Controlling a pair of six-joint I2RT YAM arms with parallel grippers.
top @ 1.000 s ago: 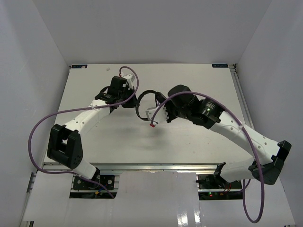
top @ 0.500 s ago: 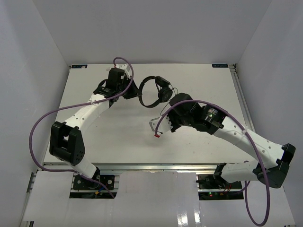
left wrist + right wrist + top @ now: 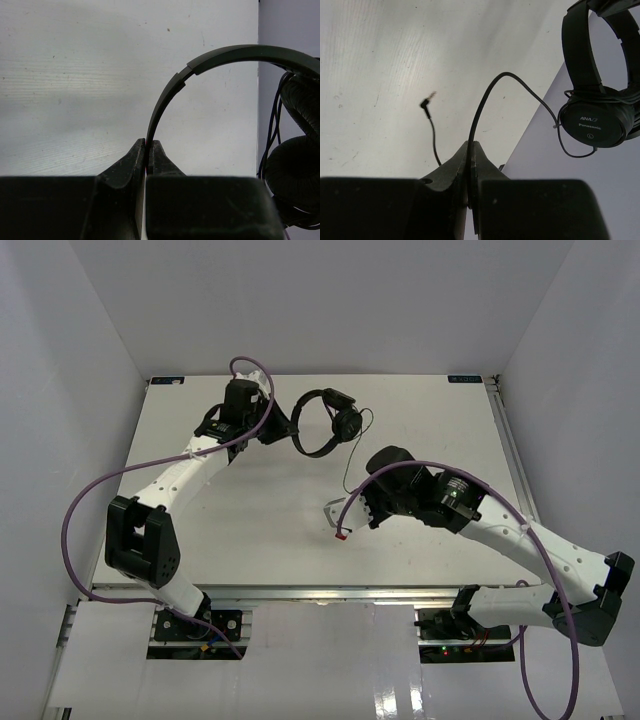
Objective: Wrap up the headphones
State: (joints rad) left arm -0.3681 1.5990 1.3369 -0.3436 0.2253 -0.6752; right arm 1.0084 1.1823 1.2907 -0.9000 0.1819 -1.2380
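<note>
The headphones (image 3: 347, 424) hang over the far middle of the worktop (image 3: 230, 540), close to its far edge and, as far as I can judge, lifted clear of it. The headband (image 3: 165, 95) arches up and away from my left fingers (image 3: 137, 151), which are pinched tight on its lower end. The two earcups (image 3: 296, 170) dangle at the other end of the arc, to the right in my left wrist view.

From the earcups the cord (image 3: 350, 472) runs toward the near edge, slack and bowed, down to my right fingers (image 3: 462, 154). Those are also closed tight, with the thin line nipped between the tips partway along its length. Past that pinch a short tail carries on to the plug (image 3: 426, 104), which hangs free.

So the cord's long axis lies far to near, earcups at the far end and my right fingers at the near end, well apart from the headphones. My left side is the anchor, touching the headband. My right side holds the free length. I judge the coming move to be the right one's: carry the cord up toward the far edge and round the headphones while the left holds them steady. The slack loop could snag on an earcup.
</note>
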